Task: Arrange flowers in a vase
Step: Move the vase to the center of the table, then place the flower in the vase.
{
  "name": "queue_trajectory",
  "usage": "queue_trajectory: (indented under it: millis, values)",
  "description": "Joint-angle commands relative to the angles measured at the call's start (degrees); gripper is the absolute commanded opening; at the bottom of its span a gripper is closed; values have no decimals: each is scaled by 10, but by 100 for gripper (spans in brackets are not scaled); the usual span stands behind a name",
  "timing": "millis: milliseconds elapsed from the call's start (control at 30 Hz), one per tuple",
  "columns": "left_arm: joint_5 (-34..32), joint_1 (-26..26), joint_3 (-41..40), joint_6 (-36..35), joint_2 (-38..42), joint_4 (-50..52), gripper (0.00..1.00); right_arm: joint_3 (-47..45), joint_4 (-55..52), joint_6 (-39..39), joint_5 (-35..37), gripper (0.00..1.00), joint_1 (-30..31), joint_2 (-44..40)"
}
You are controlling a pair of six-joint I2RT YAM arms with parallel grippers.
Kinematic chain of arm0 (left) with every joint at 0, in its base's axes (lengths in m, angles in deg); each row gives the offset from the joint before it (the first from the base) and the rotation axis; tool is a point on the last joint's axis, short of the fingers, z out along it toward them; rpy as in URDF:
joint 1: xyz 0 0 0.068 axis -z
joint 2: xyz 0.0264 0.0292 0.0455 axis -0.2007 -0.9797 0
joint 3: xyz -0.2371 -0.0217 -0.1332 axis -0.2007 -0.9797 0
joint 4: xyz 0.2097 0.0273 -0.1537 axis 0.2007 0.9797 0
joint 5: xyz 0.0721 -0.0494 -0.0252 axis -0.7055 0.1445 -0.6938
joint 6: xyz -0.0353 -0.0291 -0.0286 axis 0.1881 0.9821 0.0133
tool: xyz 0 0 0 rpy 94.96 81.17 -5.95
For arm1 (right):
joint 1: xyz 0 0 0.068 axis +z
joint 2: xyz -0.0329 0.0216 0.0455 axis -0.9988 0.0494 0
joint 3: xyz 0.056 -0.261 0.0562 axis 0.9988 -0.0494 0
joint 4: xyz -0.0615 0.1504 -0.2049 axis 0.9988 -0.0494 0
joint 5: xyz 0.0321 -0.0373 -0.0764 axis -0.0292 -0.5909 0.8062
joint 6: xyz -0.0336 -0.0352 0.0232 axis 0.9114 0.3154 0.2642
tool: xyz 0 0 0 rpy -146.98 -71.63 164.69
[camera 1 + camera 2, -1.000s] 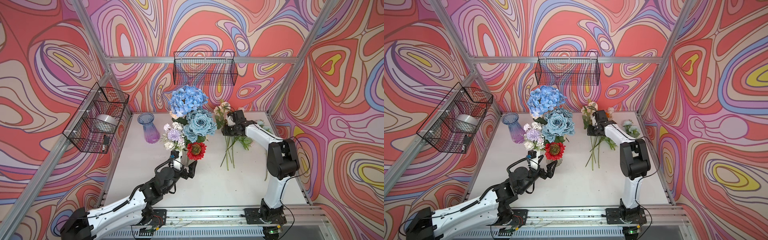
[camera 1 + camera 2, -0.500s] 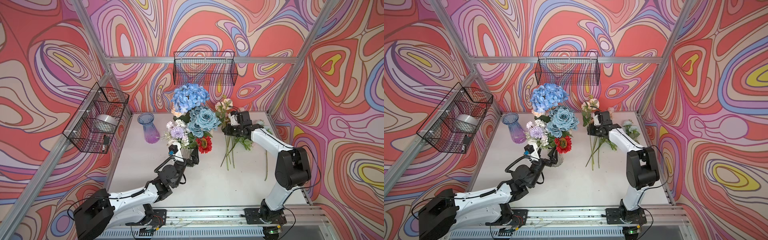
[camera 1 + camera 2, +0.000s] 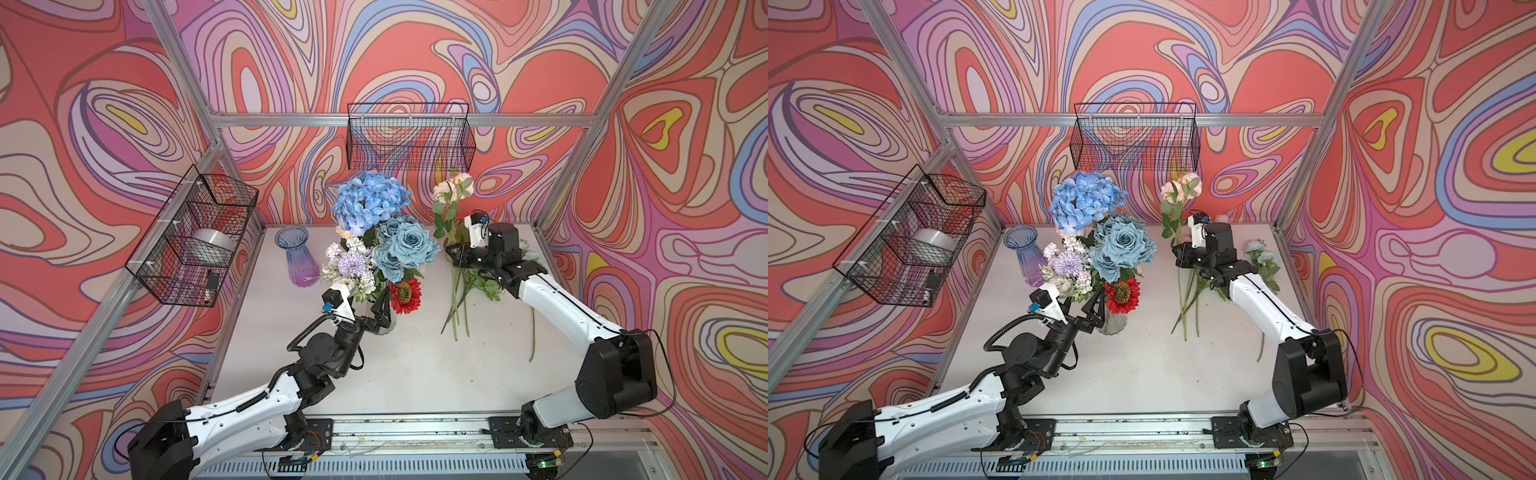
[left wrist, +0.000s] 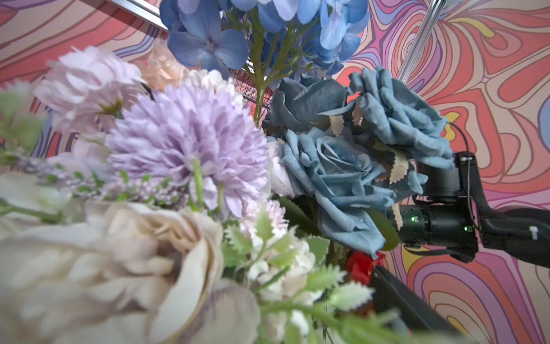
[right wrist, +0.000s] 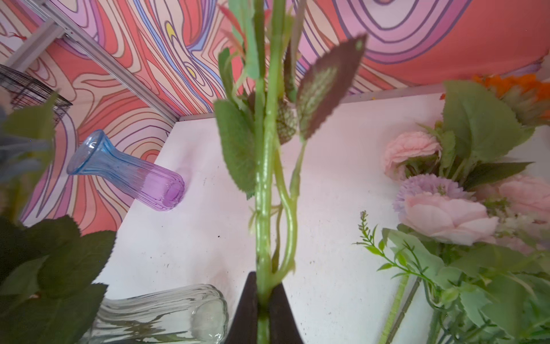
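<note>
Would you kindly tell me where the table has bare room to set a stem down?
Bare: the near strip of the table between both arm bases, and beside the purple vase. Crowded: around the clear vase and the loose stems at far right.

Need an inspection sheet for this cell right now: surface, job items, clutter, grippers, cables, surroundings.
Surface: white table, small dark specks.
Job's things: clear vase full of flowers; loose stems lying at right.
Clutter: blue-purple vase standing unused, rear left.
Grippers: left gripper open and empty beside the flowers; right gripper shut on a peach rose stem, held upright.
Cables: black hose looped at left wrist.
Surroundings: two wire baskets on patterned walls; the side one holds a tape roll.
</note>
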Motion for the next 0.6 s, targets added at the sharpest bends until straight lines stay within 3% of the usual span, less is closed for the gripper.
queue_trajectory:
  millis: [0,233,433,567]
  values:
    - [12,2,-5,0,48,77,100,-1,54,1,6,0,2,-44]
    - [36,-18,-18,14,134,217,100,8,89,13,12,0,14,-112]
    - [81,-63,-39,38,172,236,90,69,81,27,10,0,31,-151]
    - [144,-99,-38,58,168,240,89,123,66,32,1,0,51,-152]
